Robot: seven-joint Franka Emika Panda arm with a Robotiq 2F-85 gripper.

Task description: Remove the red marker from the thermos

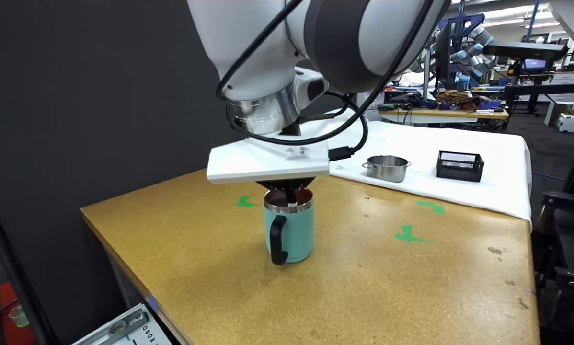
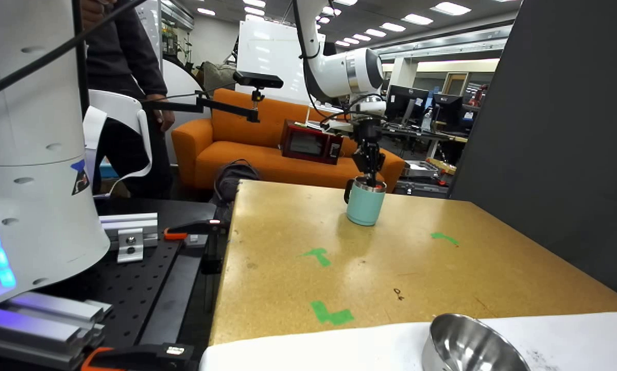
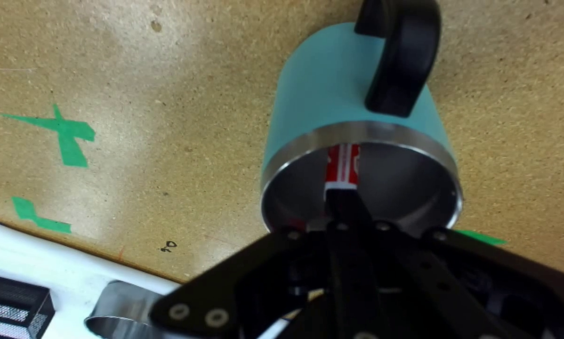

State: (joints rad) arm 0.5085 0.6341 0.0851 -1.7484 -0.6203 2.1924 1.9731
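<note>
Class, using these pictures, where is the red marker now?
In the wrist view, the red marker is inside the teal thermos, left of its mouth's centre and below-left of the black handle.

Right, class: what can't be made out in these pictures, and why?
Lower end of the red marker: hidden by the cup in every view.
Print on the marker: too small in the wrist view.
Whether the tool grips the marker: its own dark parts hide the contact, wrist view.
Face of the person: cut off by the top edge in an exterior view.
</note>
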